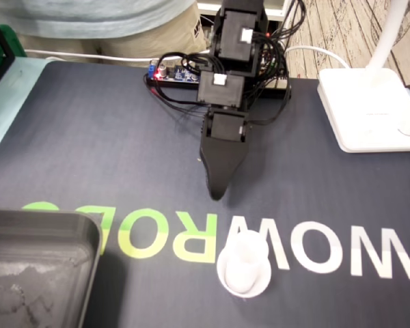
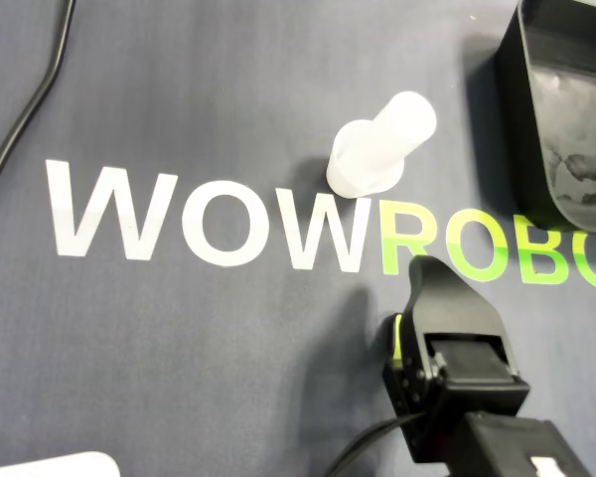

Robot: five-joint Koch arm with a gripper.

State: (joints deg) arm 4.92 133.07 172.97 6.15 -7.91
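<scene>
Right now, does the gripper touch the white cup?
No, bare mat lies between the gripper and the white cup.

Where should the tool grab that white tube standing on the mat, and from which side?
Grip the white tube on its narrow upright stem, above the wider round foot. The stem likely fits between the jaws, while the foot looks too broad. Come in level from the side of the tool, the top of the fixed view, since nothing lies between them.
</scene>
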